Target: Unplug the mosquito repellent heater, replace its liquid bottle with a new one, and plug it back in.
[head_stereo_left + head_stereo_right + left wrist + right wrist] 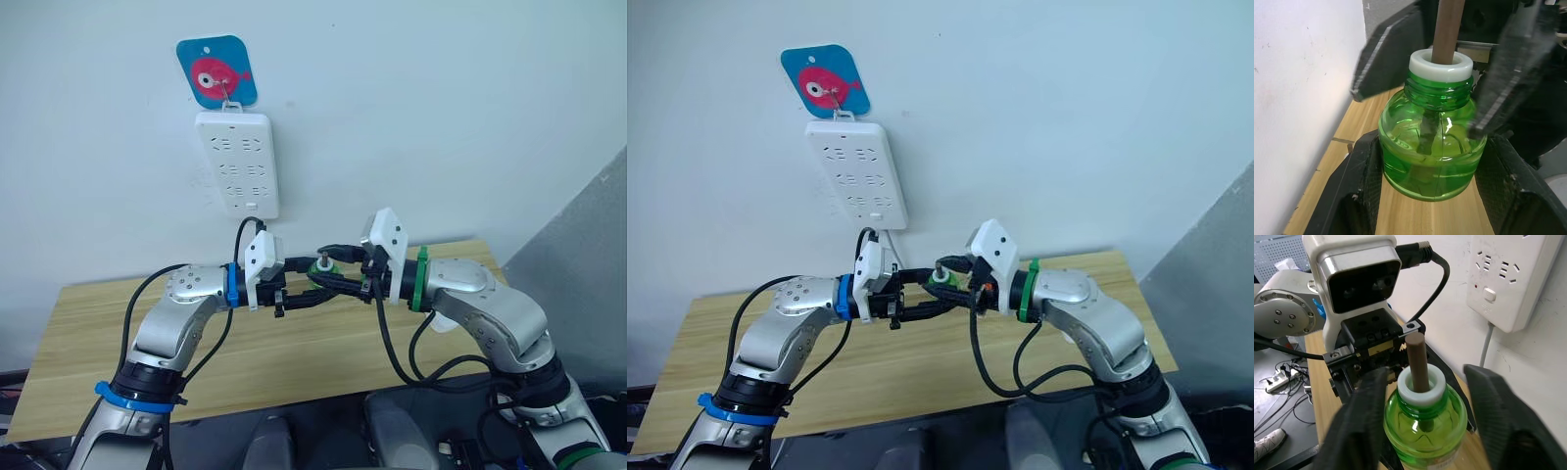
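Green bottle (1432, 152): one | left fingers (1359, 191) pinch it | right fingers (1364, 421) spread around its neck

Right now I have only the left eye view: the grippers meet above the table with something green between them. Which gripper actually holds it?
Observer: The left gripper. In its wrist view, both its fingers press the sides of the green bottle.
Operator: And the right one?
Observer: The right gripper is open. Its fingers flank the bottle's neck, with a gap on one side.
Operator: Is the bottle capped?
Observer: No cap. A brown wick stands up out of the white collar.
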`<control>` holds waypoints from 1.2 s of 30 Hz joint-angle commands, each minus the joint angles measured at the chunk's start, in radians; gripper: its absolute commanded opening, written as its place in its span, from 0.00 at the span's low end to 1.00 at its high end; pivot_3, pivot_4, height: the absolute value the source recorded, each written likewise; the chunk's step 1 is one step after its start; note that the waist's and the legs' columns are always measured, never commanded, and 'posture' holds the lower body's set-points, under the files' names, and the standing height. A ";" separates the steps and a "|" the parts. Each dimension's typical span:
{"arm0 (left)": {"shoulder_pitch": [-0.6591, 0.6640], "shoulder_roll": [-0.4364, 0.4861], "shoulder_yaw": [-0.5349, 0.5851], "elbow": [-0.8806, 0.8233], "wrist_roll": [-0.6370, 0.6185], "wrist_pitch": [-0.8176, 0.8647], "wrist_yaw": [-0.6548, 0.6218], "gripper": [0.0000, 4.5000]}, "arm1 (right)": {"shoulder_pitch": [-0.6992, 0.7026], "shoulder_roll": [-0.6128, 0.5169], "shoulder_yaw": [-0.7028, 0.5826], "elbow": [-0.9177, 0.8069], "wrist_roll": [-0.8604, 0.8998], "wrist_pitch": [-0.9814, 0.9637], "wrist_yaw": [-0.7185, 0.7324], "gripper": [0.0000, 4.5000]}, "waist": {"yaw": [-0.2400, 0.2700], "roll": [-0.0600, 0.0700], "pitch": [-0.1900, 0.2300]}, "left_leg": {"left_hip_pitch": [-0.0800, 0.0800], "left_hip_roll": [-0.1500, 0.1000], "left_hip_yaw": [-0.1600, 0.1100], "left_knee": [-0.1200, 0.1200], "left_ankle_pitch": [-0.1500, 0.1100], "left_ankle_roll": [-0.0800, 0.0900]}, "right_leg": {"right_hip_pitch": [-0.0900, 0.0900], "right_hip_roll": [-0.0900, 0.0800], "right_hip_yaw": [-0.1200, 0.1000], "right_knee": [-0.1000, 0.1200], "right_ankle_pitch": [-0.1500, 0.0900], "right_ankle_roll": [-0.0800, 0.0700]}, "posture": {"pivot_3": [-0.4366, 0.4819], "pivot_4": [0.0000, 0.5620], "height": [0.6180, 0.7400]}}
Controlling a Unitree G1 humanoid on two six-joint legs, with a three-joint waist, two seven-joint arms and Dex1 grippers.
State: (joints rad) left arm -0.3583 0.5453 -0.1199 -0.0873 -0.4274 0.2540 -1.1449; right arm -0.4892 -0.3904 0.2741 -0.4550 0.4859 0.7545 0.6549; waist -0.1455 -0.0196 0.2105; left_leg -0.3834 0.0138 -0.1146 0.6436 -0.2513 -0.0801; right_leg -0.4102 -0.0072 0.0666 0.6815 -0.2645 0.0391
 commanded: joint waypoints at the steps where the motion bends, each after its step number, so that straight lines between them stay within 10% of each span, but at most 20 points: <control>1: -0.004 -0.006 0.021 -0.029 -0.010 -0.024 0.006 0.51 | -0.007 -0.001 -0.004 -0.019 0.005 -0.008 0.015 0.26 | 0.000 0.000 0.000 | 0.000 0.000 0.000 0.000 0.000 0.000 | 0.000 0.000 0.000 0.000 0.000 0.000 | 0.28 0.22 0.83; 14: -0.023 -0.048 0.075 -0.029 -0.094 0.029 0.026 0.51 | -0.015 -0.003 -0.042 -0.030 0.032 -0.007 0.031 0.19 | 0.000 0.000 -0.001 | 0.000 0.000 0.000 0.000 0.000 0.000 | 0.000 0.000 0.000 0.001 0.000 0.000 | 0.28 0.22 0.83; 20: -0.018 -0.036 0.075 -0.033 -0.085 0.064 0.049 1.00 | -0.029 0.000 -0.107 -0.036 0.094 0.037 0.026 0.19 | -0.001 -0.001 -0.005 | 0.000 0.000 0.000 0.001 0.000 0.000 | 0.000 0.000 0.000 0.001 0.000 0.000 | 0.27 0.20 0.83; 36: 0.007 -0.143 0.269 -0.237 -0.598 0.574 0.420 1.00 | -0.112 0.092 -0.433 0.014 0.530 0.304 -0.197 0.19 | -0.006 0.000 -0.030 | 0.000 0.000 -0.001 0.001 0.000 0.000 | 0.001 -0.001 -0.001 0.002 0.000 0.000 | 0.28 0.17 0.83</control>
State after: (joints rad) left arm -0.3361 0.4189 0.1189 -0.2963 -0.9841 0.8216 -0.7789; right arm -0.5803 -0.3143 -0.1218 -0.4277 0.9553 1.0525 0.4961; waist -0.1515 -0.0199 0.1803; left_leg -0.3830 0.0134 -0.1153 0.6445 -0.2514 -0.0801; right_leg -0.4093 -0.0077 0.0659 0.6829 -0.2643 0.0391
